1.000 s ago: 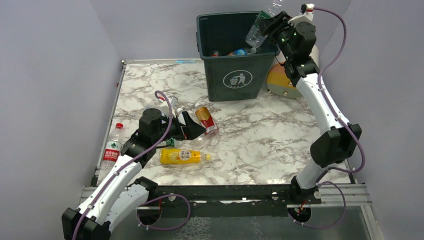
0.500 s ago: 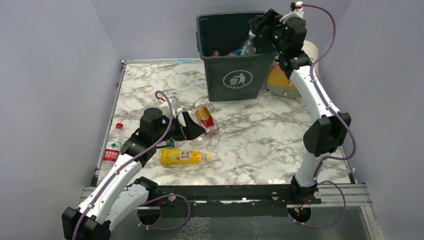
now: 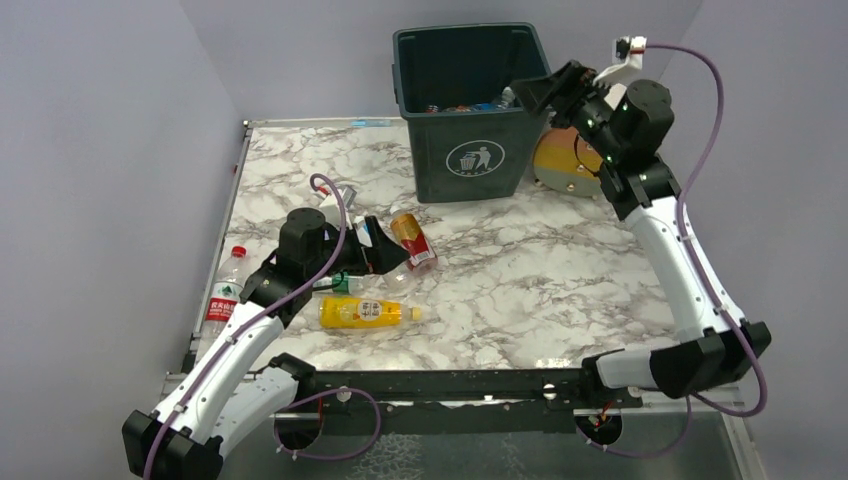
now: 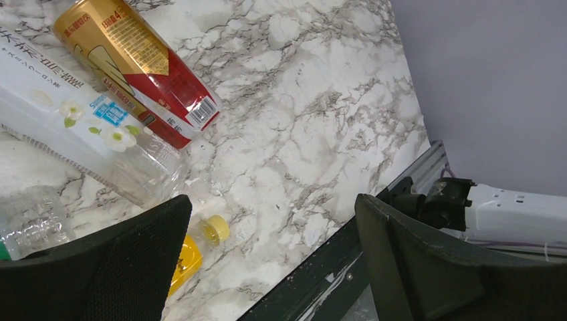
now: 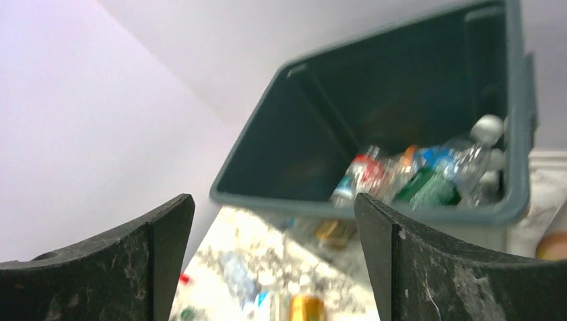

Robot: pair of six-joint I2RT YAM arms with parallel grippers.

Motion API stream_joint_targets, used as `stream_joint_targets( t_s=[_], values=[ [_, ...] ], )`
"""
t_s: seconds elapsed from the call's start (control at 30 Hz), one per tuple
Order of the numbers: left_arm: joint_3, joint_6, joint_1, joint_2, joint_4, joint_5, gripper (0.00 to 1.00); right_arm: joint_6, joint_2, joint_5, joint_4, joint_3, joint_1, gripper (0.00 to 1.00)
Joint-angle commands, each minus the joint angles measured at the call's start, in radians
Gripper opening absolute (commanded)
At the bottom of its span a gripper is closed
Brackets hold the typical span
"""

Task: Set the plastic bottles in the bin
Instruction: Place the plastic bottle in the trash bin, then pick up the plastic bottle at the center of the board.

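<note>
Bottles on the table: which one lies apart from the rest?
The clear bottle with red cap and red label, alone by the table's left edge; the yellow-orange bottle and red-and-gold bottle lie clustered beside the left gripper.

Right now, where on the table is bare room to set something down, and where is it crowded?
Bare marble lies between the bin and the left rail, and from the red-and-gold bottle to the right arm. Crowded: around the left gripper, with that bottle, the yellow-orange bottle and clear ones.
</note>
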Motion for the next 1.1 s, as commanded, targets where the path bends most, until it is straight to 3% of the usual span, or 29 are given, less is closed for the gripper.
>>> stream_joint_targets(
  t_s=[0.0, 0.13, 0.43, 0.7, 1.07],
  values=[
    [0.030, 0.025, -0.003, 0.005, -0.018, -0.030, 0.99, -0.010, -0.095, -0.154, -0.032, -0.187, 0.024, 0.94],
    [0.036, 0.031, -0.003, 0.017, -0.017, -0.040, 0.99, -0.039, -0.160, -0.182, -0.063, -0.334, 0.088, 1.00],
    [0.021, 0.018, -0.003, 0.015, 0.000, -0.061, 0.99, -0.121, -0.138, -0.032, -0.073, -0.525, 0.289, 1.00],
    [0.000, 0.008, -0.003, 0.002, 0.006, -0.062, 0.99, -0.168, 0.074, 0.128, -0.033, -0.536, 0.421, 0.99],
    [-0.027, 0.013, -0.003, -0.019, -0.013, -0.090, 0.99, -0.234, 0.338, 0.262, -0.020, -0.414, 0.533, 1.00]
  ],
)
